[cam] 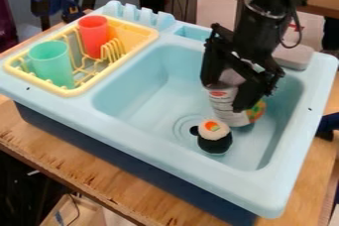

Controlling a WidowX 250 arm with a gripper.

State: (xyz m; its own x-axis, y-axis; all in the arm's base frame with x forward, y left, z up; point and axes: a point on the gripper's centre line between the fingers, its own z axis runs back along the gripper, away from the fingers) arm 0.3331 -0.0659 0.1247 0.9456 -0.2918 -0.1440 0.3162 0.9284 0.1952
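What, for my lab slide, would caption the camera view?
Black gripper at a labelled can in a toy sink, sushi-like toy nearby.

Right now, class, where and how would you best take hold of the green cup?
I would pinch the rim of the green cup from above, on the side away from the red cup. It stands roughly upright in the yellow rack, its mouth facing up, so the rim looks easiest to reach.

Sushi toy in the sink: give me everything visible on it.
The sushi toy is short and round: black sides, white grainy-looking top, orange and green centre. A small black spot shows at its left; can't tell if it's part of the toy. It sits top up on the sink floor, beside the drain, near the can; contact with that is unclear.
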